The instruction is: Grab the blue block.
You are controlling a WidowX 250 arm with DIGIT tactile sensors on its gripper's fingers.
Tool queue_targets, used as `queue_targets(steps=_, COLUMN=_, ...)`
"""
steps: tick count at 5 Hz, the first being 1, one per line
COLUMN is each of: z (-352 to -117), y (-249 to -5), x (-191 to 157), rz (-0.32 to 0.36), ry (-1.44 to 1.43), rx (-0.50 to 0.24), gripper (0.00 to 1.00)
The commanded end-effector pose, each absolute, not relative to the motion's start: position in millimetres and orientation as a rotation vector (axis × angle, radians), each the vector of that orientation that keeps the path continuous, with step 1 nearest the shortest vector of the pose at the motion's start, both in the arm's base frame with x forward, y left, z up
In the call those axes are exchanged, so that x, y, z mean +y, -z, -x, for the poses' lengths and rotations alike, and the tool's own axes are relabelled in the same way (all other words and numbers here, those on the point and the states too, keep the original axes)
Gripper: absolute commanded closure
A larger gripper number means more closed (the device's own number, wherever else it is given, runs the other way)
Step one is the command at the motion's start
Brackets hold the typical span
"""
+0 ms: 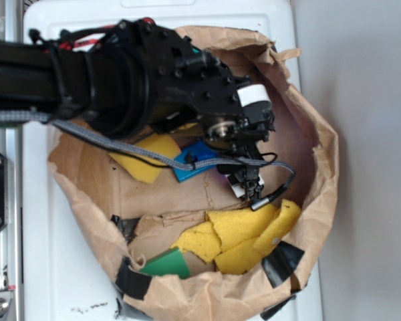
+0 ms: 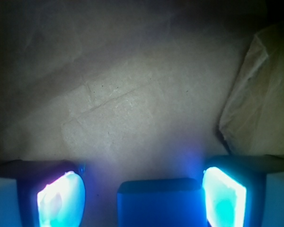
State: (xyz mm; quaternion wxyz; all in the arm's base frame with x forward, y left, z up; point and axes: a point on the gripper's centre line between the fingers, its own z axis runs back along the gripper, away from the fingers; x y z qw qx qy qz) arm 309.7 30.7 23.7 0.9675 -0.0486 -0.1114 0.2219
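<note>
Gripper (image 2: 142,194) with jaws released, straddling the blue block (image 2: 159,202), which lies on the brown paper liner (image 2: 132,94) between the glowing pads (image 2: 61,198): for a sound grasp, descend slightly, get the block centred, then close squarely on its sides.

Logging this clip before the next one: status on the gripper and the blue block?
Gripper open, fingers either side of blue block, gap on the left side only. Block lies on brown paper. Nothing between pads and block.
</note>
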Motion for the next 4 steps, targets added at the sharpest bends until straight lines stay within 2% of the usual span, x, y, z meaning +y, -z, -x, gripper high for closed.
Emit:
queue_targets(steps=1, z=-298.6, y=-19.8, x=40.3, rz=0.095, ry=-0.372, rx=-0.306, gripper=0.14)
queue_targets(steps=2, z=-299.2, y=-27.0, x=38.3, rz=0.11, ry=-0.383, rx=-0.311, gripper=1.0)
queue_targets(steps=4, z=-300.2, y=-36.3, x=37.5, rz=0.138, ry=-0.409, rx=-0.331, gripper=1.0)
